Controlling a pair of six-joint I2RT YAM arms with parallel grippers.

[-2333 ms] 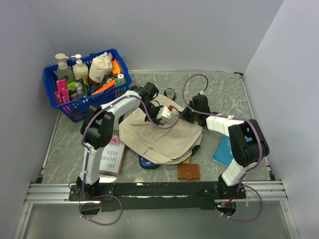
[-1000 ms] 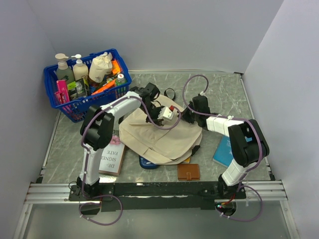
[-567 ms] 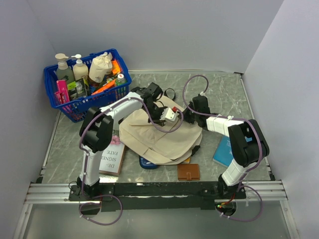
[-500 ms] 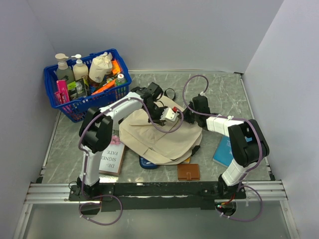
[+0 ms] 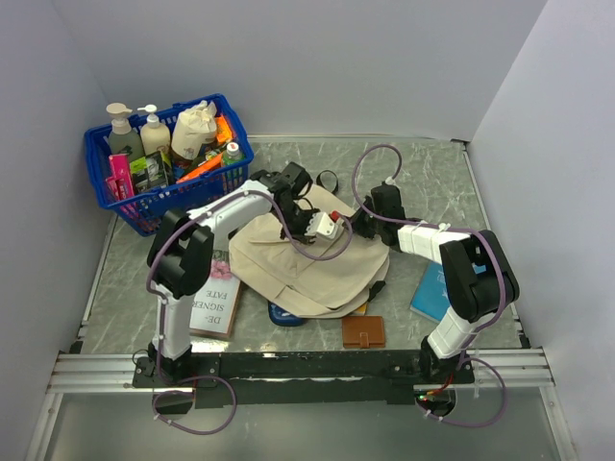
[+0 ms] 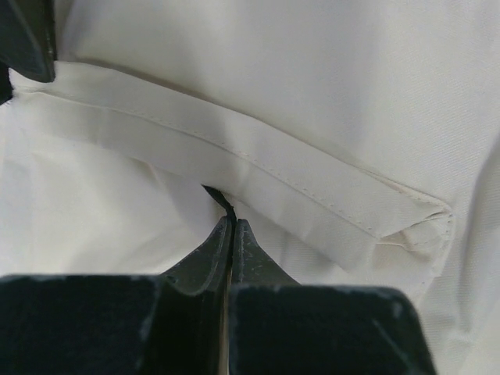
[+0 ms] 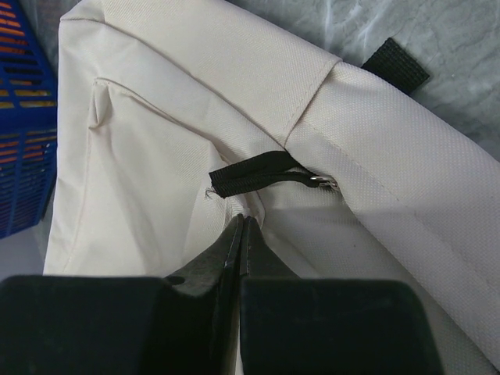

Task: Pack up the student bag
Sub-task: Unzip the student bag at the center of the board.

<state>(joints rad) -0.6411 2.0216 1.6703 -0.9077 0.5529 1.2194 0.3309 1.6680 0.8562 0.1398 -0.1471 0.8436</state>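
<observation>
Both grippers are clamping shut on the student bag (image 5: 307,264), which is lying flat mid-worktop (image 5: 432,182): the left gripper (image 6: 232,223) on a black sliver at a seam, the right gripper (image 7: 244,222) on fabric beneath a black pull tab (image 7: 254,173). Opening the bag seems to be the step underway; the next move is calling for the two pinches to draw apart without slipping.

The student bag (image 5: 307,264) is matt cream cloth. Close up, its weave is fine and grainy, with stitched seams. A black woven webbing strap (image 7: 250,178), frayed at one end, meets a small shiny metal ring (image 7: 320,182). The left hand (image 6: 232,226) and right hand (image 7: 242,226) are black, dull and faintly rough. The surface (image 5: 432,182) is grey and marble-patterned, with a slight sheen. The basket (image 5: 144,209) is glossy blue plastic lattice. A brown wallet (image 5: 363,331) looks like leather.
</observation>
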